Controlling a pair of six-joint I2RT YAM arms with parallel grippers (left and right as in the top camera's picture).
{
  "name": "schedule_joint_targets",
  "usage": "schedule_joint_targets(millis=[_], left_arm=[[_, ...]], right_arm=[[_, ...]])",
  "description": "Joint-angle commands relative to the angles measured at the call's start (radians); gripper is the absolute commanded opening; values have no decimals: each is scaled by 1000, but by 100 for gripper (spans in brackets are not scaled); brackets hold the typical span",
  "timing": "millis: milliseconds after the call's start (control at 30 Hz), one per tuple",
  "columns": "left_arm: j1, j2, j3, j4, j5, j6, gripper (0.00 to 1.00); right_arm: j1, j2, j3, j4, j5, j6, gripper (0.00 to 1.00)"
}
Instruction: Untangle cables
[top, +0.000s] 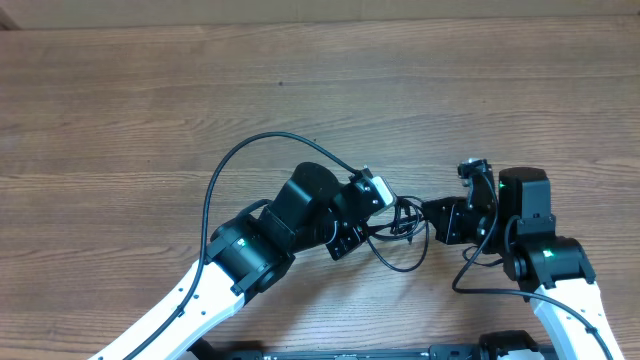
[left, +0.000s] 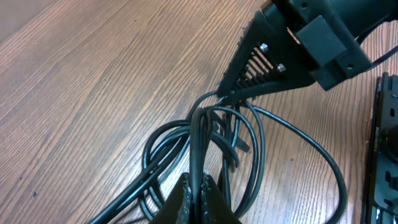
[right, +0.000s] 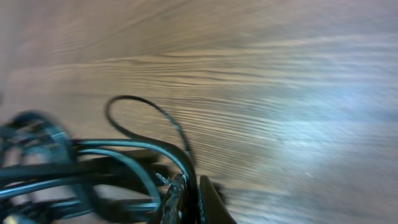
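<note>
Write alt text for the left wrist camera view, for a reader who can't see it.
The left end effector, at the bottom edge, and the right end effector, at upper right, are both shut on a tangle of thin black cables above a wood table. Loose loops fan out to either side.

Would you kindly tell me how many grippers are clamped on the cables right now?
2. The left gripper pinches the cables at the bundle's left side, and the right gripper pinches them from the right. The overhead view shows no further gripper.
</note>
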Motion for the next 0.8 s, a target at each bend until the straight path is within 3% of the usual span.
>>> schedule_joint_targets(millis=[0,500,767], left_arm=[[5,-22,19,3,-10,-23,4],[5,-22,19,-7,-29,-23,4],[5,-22,19,-11,-47,-23,4]], right_arm=[[-3,0,33,-26,226,116,4],[-13,0,33,-129,505,425,4],[-155,0,33,-196,510,531,4]])
